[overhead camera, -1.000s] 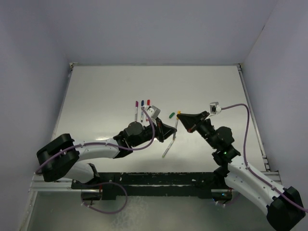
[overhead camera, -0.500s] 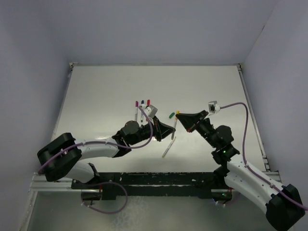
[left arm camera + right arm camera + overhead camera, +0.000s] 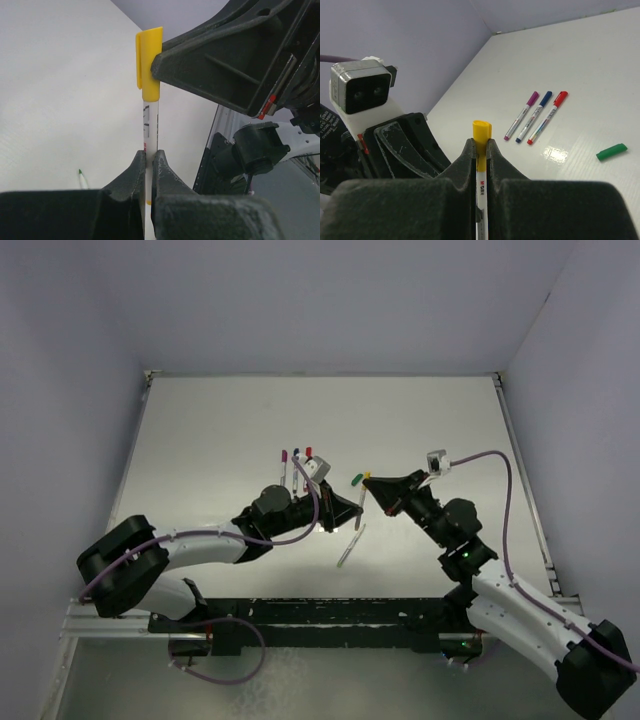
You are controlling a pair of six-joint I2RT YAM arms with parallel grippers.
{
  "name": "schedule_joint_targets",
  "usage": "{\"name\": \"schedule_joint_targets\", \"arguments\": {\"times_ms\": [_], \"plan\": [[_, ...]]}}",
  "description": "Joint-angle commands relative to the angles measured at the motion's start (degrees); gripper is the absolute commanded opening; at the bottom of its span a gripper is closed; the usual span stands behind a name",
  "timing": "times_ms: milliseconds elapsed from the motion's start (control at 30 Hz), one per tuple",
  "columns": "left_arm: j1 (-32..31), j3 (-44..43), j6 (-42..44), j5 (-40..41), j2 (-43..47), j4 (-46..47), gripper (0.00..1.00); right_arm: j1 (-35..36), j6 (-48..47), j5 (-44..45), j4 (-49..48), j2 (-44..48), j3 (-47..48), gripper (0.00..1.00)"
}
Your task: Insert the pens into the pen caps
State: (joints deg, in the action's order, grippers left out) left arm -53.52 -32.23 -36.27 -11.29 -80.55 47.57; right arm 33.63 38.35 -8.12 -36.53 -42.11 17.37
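Right hand point(image 3: 370, 483) edged left; yellow cap point(image 3: 149, 62) hides the pen point(image 3: 150, 122) tip.

A glossy white counter point(image 3: 210, 430) stretches ahead of the left tool point(image 3: 354, 517) and the right tool point(image 3: 369, 484). Plain lavender-grey walls point(image 3: 320, 300) close its far edge and both sides. A metal rail point(image 3: 100, 618) runs in front of them.

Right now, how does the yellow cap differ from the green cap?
The yellow cap sits on a pen; the green cap holds none. The yellow cap is held off the table by the right gripper, its pen by the left gripper; the green cap lies loose on the table. Both are short plastic caps.
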Motion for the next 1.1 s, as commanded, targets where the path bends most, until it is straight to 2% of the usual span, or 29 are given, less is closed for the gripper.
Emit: {"name": "schedule_joint_targets", "arguments": {"times_ms": [0, 167, 367, 567, 600, 700, 800, 900, 1067], "plan": [[2.91, -7.25, 2.98, 6.37, 3.51, 12.59, 0.0, 4.95, -2.31, -4.07, 11.03, -2.36, -1.45, 0.0], [3.59, -7.78, 4.61, 7.73, 4.61, 11.96, 0.0, 8.42, -2.72, -1.59, 11.78, -4.17, -1.87, 0.0], [3.77, -7.73, 5.7, 7.97, 5.64, 10.22, 0.0, 9.33, -2.21, 0.35, 11.48, -4.09, -2.48, 0.0], [3.77, -6.44, 5.51, 7.43, 5.6, 4.7, 0.0, 9.28, -4.19, 8.05, 16.07, -4.71, 4.49, 0.0], [3.79, -6.18, 5.51, 7.8, 5.67, 2.91, 0.0, 9.34, -4.94, 9.35, 17.1, -5.01, 6.49, 0.03], [3.79, -5.09, 5.12, 9.19, 6.02, -3.37, 0.0, 9.29, -7.38, 14.06, 20.21, -4.99, 12.02, 0.22], [3.78, -4.79, 4.58, 11.24, 5.46, -10.4, 0.0, 9.31, -8.22, 20.61, 22.45, -3.17, 16.0, 0.33], [3.77, -5.85, 3.5, 14.14, 3.6, -18.89, 0.0, 9.31, -7.04, 26.6, 23.23, 0.67, 17.23, 0.58], [3.77, -11.25, 3.25, 20.17, -1.45, -30.78, 0.0, 9.34, -5.7, 30.45, 25.84, 4.91, 16.99, 0.93]]}}
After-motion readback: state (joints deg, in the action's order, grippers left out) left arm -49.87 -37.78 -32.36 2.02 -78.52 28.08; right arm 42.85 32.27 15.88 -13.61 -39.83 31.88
